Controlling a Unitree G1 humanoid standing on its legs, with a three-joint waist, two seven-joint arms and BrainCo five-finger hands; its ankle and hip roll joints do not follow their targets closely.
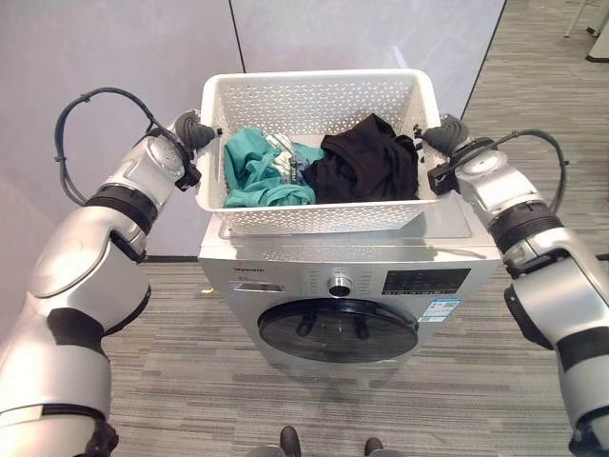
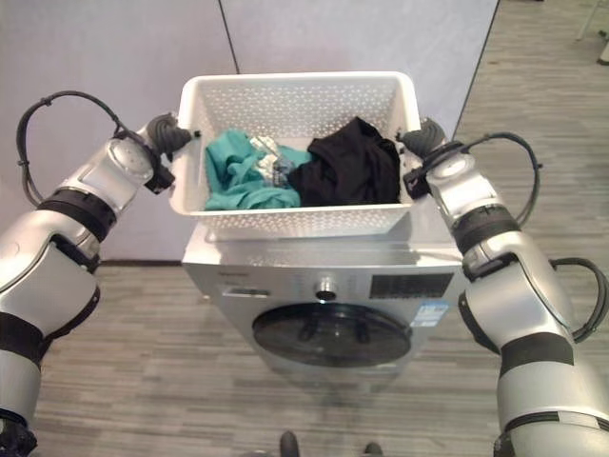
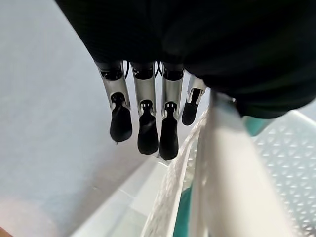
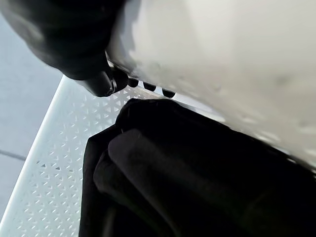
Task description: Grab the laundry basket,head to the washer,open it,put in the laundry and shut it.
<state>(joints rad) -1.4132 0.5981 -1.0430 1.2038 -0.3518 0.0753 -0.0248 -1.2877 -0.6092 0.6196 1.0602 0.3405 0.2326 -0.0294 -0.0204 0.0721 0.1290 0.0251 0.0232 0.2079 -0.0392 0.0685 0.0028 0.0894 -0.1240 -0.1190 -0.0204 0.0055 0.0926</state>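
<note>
Grey partition walls (image 1: 114, 57) back a silver front-loading washing machine (image 1: 347, 286), door shut. Between both hands' fingers, the white perforated plastic laundry basket (image 1: 314, 100) holds teal cloth (image 1: 257, 171) and black cloth (image 1: 366, 157). Left hand (image 1: 193, 130) fingers (image 3: 148, 128) hang straight outside its rim; right hand (image 1: 441, 135) fingers' grip I cannot tell.

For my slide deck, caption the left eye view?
Both hands, left and right, hold a laundry basket over the closed washer.

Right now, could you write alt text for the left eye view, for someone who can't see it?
A white laundry basket is held above a silver front-loading washer, with the left hand and right hand at its two ends. Inside lie teal clothes and black clothes. The washer's round door is closed.
</note>
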